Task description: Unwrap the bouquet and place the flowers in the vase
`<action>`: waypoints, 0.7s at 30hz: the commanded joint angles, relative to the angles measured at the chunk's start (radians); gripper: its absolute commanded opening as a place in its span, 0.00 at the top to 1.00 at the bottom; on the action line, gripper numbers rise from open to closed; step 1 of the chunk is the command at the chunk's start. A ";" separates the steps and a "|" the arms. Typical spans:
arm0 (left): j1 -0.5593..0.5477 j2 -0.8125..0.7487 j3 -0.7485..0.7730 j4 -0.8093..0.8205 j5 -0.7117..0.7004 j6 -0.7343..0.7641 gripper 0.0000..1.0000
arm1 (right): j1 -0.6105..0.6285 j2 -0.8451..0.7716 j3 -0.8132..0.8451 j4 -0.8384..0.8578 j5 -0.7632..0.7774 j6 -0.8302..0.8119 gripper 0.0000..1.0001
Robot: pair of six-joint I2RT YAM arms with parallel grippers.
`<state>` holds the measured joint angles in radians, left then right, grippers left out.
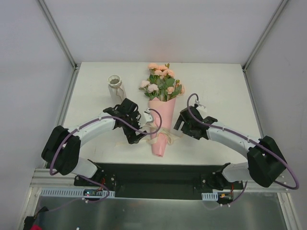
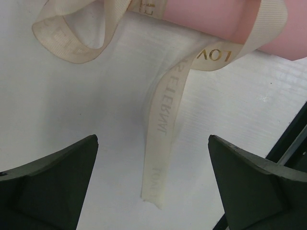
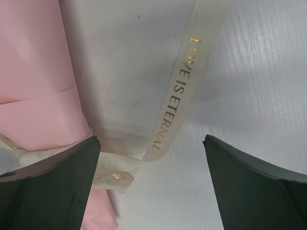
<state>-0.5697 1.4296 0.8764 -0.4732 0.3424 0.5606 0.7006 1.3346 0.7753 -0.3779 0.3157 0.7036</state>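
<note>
Bearing it all, table (image 1: 218,88): white and flat, with the task's things spread from its middle toward the far side.
Bouquet (image 1: 162,103): lying flat near the middle of the table, wrapped and tied, with its blooms toward the far edge and its pointed end toward me.
Pink paper cone (image 1: 159,136): closed around the stems, its narrow tip close to the table's near edge.
Flowers (image 1: 162,81): peach and pale pink roses with green leaves, spilling out of the cone's wide mouth. Their stems are hidden inside the paper.
Vase (image 1: 115,87): white with a narrow neck, standing upright to the left of the blooms and apart from them.
Ribbon (image 3: 175,91): cream, tied round the lower part of the cone, with loops and tails trailing on the table on both sides. Gold letters on one tail read LOVE IS ETERNAL.
Left fingers (image 1: 139,135): mine, spread wide and released, just left of the cone. A loose ribbon tail lies on the table between them, and neither finger is clamped on it.
Right fingers (image 1: 183,125): mine, spread wide and grasping nothing, just right of the cone. The lettered tail runs across the table between them, and the knot sits close beside one finger.
</note>
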 commanded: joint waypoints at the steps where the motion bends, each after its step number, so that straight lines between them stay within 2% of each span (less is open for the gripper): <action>1: -0.027 0.028 -0.025 0.059 -0.042 0.058 0.01 | 0.008 0.014 0.022 0.013 -0.046 0.095 0.07; 6: -0.053 0.064 -0.046 0.106 -0.068 0.082 0.01 | 0.022 0.034 -0.002 0.017 -0.072 0.166 0.09; 14: -0.091 0.069 -0.112 0.194 -0.140 0.097 0.11 | 0.062 0.072 -0.028 0.011 -0.064 0.260 0.13; 18: -0.098 0.058 -0.145 0.240 -0.170 0.110 0.23 | 0.068 0.048 -0.073 0.030 -0.034 0.319 0.16; 19: -0.099 0.057 -0.148 0.248 -0.174 0.111 0.30 | 0.069 0.043 -0.083 0.036 -0.018 0.326 0.16; 21: -0.099 0.058 -0.157 0.266 -0.180 0.116 0.38 | 0.068 0.038 -0.091 0.051 -0.007 0.332 0.17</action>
<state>-0.6617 1.4887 0.7624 -0.2554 0.2249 0.6331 0.7658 1.3949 0.7094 -0.3462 0.2600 0.9680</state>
